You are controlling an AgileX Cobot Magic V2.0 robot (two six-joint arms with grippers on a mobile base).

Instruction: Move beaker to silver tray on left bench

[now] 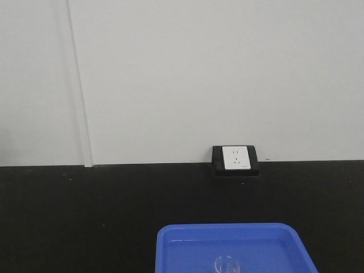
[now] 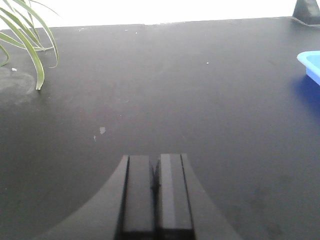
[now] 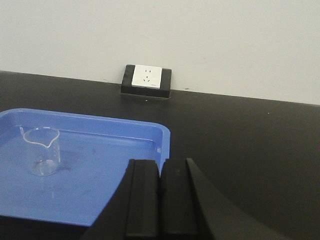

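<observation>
Beaker [image 3: 42, 150] upright in blue tray [image 3: 105, 192]; socket [image 3: 146, 77] behind; plant leaves [image 2: 30, 47] left. Left end effector [image 2: 156, 165], right end effector [image 3: 161, 166] clenched empty over desk [image 2: 190, 95].

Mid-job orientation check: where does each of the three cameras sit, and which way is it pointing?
Front view: above the near side of the black bench, facing the wall; shows the socket, the blue tray and the beaker inside it; no robot parts.
Left wrist view: low over the bench, looking past the shut left end effector; plant leaves on the left, the tray's corner on the right.
Right wrist view: low, facing the wall past the shut right end effector; the beaker stands upright in the tray.
Shared: the front and right wrist views both show the beaker, tray and socket.
</observation>
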